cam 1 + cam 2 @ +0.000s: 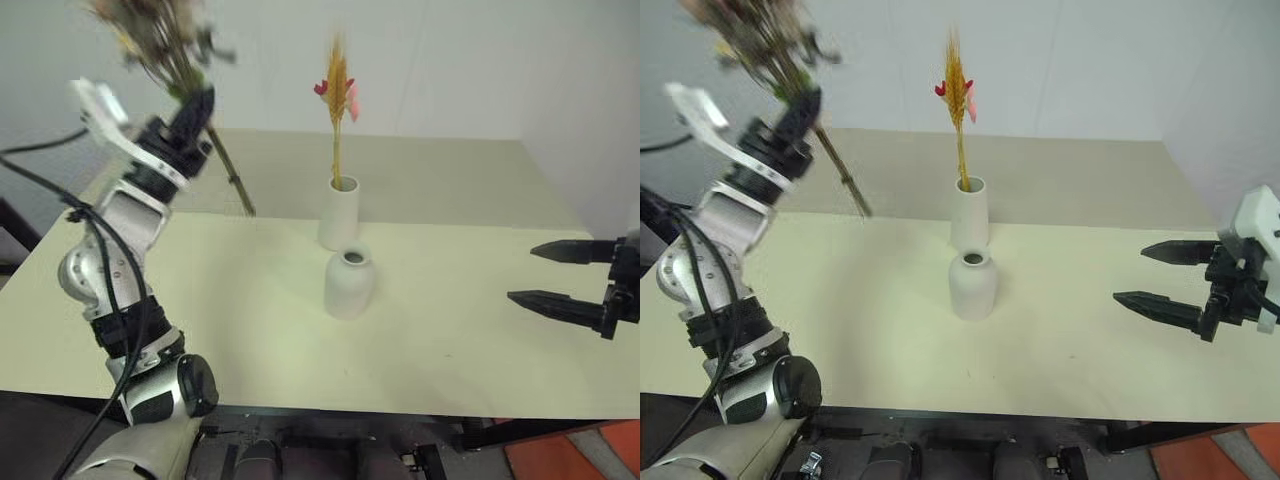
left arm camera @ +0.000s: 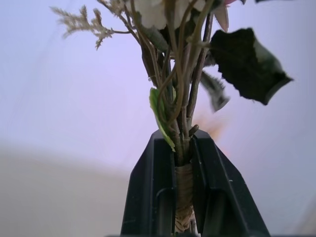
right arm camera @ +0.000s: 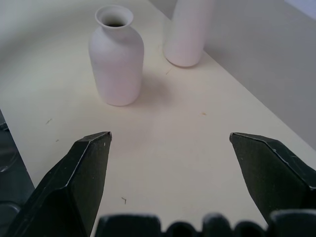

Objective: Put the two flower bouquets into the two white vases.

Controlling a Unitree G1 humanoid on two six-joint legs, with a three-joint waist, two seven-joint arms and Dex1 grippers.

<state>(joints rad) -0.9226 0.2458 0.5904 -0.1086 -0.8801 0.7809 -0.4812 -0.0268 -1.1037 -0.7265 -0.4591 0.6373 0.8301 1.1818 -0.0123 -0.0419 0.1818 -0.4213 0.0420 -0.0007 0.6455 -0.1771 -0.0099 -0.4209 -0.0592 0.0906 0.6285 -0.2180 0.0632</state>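
The left claw [image 1: 190,108] is clamped on the wrapped stems of the full bunch of pink roses, white sprigs and green leaves [image 1: 160,35], held high above the pale cream counter [image 1: 450,330] at its left side; the blooms point up and the stem ends [image 1: 240,195] trail down and towards the middle, so the bunch's long axis is tilted, not upright. The thin bunch with the yellow plume and small pink blooms [image 1: 338,90] stands in the taller tapered matte white vase [image 1: 338,212]; just in front of it, nearly touching, sits the shorter rounded white bottle vase [image 1: 349,284], its narrow mouth [image 1: 352,258] empty. That mouth lies to the right of the held stems and well below them; the coming move likely calls for bringing the stems upright over it. The right claw [image 1: 560,275] hangs above the counter's right side, jaws spread wide and holding nothing, pointing towards the vases; it is the nearer claw to them.
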